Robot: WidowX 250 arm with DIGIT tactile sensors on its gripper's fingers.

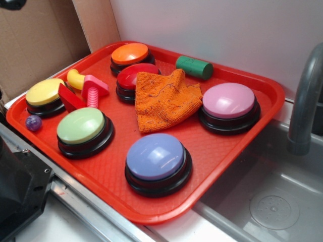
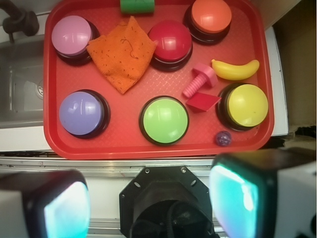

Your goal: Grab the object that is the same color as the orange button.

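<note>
Nothing of the grab looks done yet: the reach, descent and closing all remain. The wide red plastic tray (image 1: 262, 96), rectangular with rounded corners and a fine pebbled floor, carries everything. On it the soft orange knitted cloth (image 2: 123, 53) lies loose and rumpled near the far middle, bumpy in weave, one edge against the red-domed button (image 2: 170, 41) and another just beside the pink-domed button (image 2: 72, 35); it is untouched. The gripper (image 2: 151, 203) hangs high above the near edge of the tray, well apart from the cloth, its two pale pads spread wide with nothing between them. The lavender-domed button (image 1: 156, 157) and the pale green-domed button (image 1: 82, 126) sit nearest the front, glossy smooth domes on black bases. The round orange push button (image 1: 130, 53), glossy on a black base, stands at the far corner and gives the colour match. Smaller still are a green cylinder (image 1: 194, 67), a yellow toy banana (image 2: 236, 69) and a tiny purple marble (image 2: 223, 138).
</note>
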